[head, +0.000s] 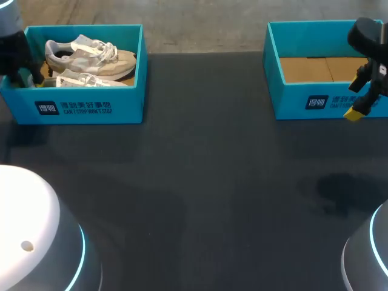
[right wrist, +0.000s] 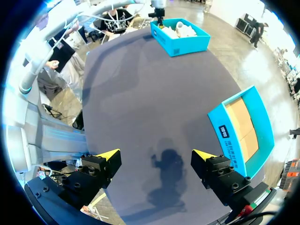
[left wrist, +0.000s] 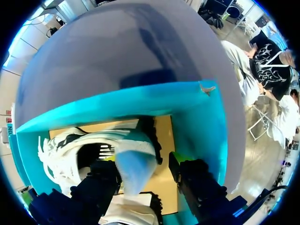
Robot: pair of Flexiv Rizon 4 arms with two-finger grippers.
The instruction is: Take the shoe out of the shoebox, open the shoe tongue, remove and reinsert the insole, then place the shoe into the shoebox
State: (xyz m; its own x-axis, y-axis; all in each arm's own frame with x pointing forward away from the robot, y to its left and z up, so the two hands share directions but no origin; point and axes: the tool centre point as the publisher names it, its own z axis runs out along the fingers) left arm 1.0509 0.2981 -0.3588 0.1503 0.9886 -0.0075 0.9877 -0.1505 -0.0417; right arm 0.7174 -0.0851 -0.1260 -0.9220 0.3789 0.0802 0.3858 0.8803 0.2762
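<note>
My left gripper [left wrist: 140, 171] is down in the left end of the teal left shoebox [head: 91, 109]. Its fingers are part open with the heel of a grey-and-white sneaker [left wrist: 70, 154] between them, unclamped, with a gap on one side, and the second sneaker [left wrist: 126, 208] lies right under the gripper. Across the dark table [head: 200, 182], the right shoebox [head: 291, 100] shows a bare cardboard floor, and my right gripper [right wrist: 157, 157] hangs above the table beside the box's front wall, fingers wide, gripping nothing.

The table [head: 200, 182] is matt and smooth, the shoebox [head: 91, 109] printed cardboard, the shoe [head: 91, 57] soft cloth with laces.
</note>
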